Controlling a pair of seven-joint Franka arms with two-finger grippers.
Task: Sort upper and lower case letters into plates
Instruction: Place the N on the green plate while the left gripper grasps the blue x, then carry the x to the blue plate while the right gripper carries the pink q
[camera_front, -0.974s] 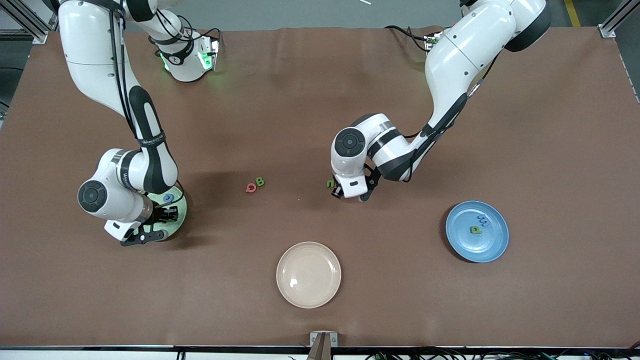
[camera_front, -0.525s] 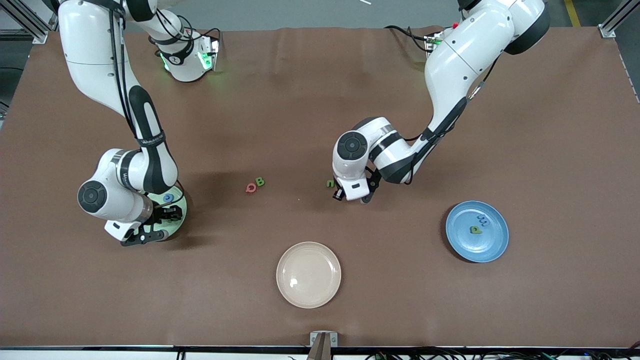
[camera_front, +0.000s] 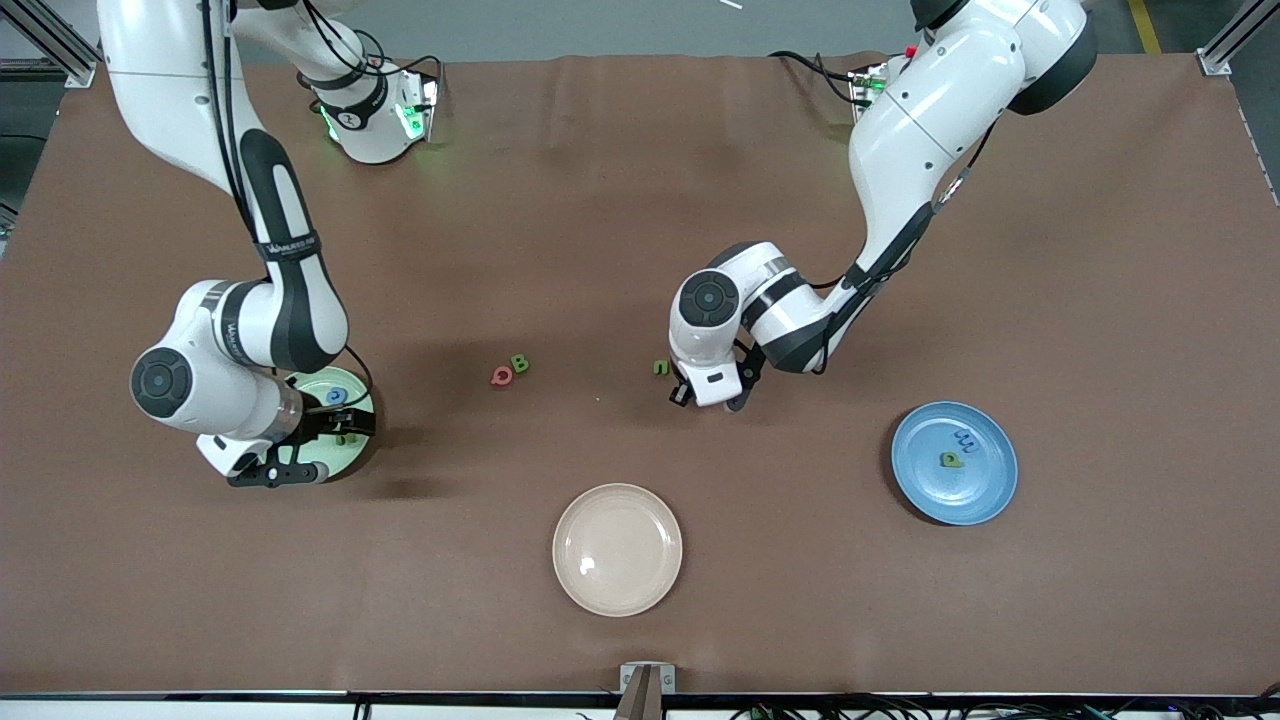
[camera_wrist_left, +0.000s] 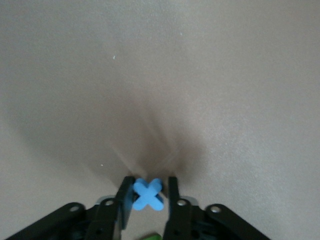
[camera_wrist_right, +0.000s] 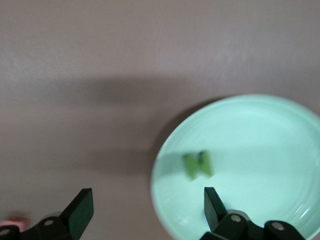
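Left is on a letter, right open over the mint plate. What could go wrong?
The left gripper is closing on the blue x only at its fingertips; it may slip on the lift.
The green letter on the table lies beside that gripper and could get nudged.
The open right gripper hangs over the mint plate; it might clip the rim.

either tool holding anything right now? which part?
Left tool: fingers on two sides of blue X letter. Right tool: open over mint green plate, holding nothing.
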